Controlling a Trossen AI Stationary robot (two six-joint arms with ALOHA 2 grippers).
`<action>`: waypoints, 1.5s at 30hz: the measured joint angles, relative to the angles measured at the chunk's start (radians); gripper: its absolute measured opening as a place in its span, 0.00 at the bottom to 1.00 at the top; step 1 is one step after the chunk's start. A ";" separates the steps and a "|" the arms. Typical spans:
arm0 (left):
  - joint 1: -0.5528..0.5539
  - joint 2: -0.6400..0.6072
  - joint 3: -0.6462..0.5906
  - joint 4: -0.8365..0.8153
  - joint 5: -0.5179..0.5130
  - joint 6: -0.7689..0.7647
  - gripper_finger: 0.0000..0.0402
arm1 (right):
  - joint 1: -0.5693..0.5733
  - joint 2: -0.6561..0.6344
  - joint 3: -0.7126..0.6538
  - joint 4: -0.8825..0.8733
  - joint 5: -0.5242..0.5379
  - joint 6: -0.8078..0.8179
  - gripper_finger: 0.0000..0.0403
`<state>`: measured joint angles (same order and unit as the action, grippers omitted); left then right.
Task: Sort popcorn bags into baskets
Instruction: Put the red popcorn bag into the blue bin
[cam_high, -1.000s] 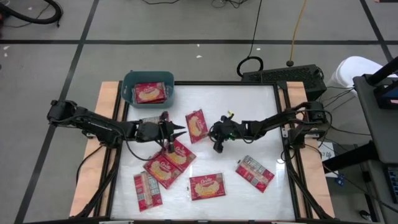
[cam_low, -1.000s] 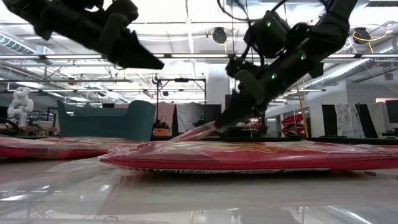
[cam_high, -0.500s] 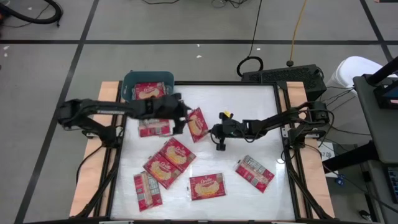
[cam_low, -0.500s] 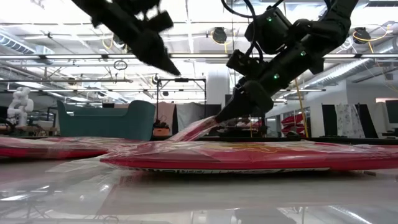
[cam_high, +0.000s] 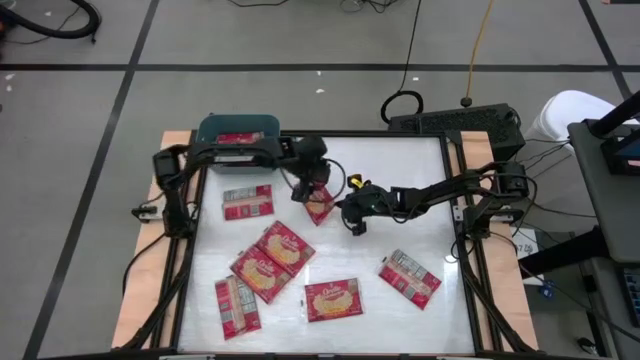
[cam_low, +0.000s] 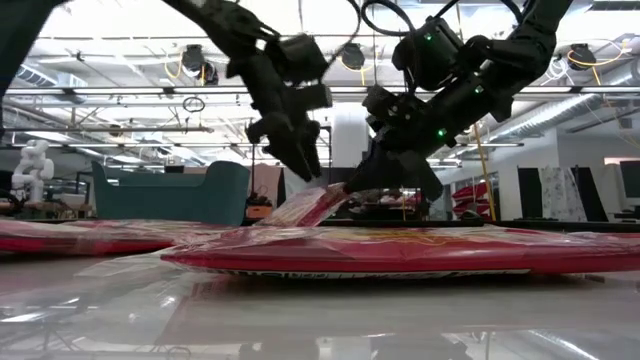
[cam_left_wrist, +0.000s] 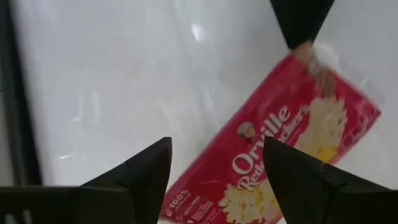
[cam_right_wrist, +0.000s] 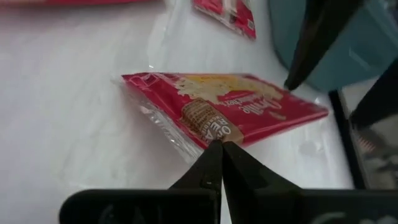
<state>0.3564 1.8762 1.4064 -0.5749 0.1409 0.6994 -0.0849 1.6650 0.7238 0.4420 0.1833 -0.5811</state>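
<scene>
Glossy flat red packet (cam_right_wrist: 236, 109) – crinkled, tilted

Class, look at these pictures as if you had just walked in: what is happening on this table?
Two robot arms are sorting popcorn bags into a teal basket, which holds at least one packet. The right gripper, shut, pinches the edge of one bag near the table's middle, tilting it up. The left gripper, open, hangs right over the same bag. Six more bags lie flat on the white table.
</scene>
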 joint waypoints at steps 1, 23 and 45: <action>0.005 0.023 0.032 -0.033 0.016 0.016 0.62 | 0.000 0.000 0.000 0.004 0.000 -0.025 0.00; 0.045 0.133 0.156 -0.331 0.081 0.163 0.05 | 0.028 -0.011 0.000 0.056 0.107 -0.080 0.00; -0.075 -0.287 0.155 -0.520 -0.199 -0.093 0.04 | 0.257 -0.275 0.000 -0.357 0.419 0.824 0.44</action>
<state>0.2810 1.5890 1.5612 -1.0947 -0.0582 0.6067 0.1724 1.3900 0.7235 0.0850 0.6025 0.2429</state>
